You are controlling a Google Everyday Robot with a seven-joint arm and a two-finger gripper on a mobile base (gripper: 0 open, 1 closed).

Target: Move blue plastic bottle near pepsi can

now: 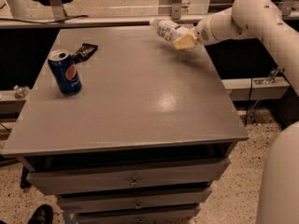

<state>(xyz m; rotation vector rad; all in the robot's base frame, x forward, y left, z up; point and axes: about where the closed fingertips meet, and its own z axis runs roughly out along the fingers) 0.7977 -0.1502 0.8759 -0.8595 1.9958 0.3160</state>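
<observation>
Camera looks down over table point(140, 97); tool point(185, 41) clasps blue plastic bottle point(166, 30) at far edge.

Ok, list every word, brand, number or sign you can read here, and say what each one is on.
No quotable text: nothing reads as words.
pepsi can: only the round red-white-blue logo, no legible lettering.
blue plastic bottle, gripped by the gripper over the far right of the table: label print too blurred.
black wrapper: pale marks, unreadable.
</observation>
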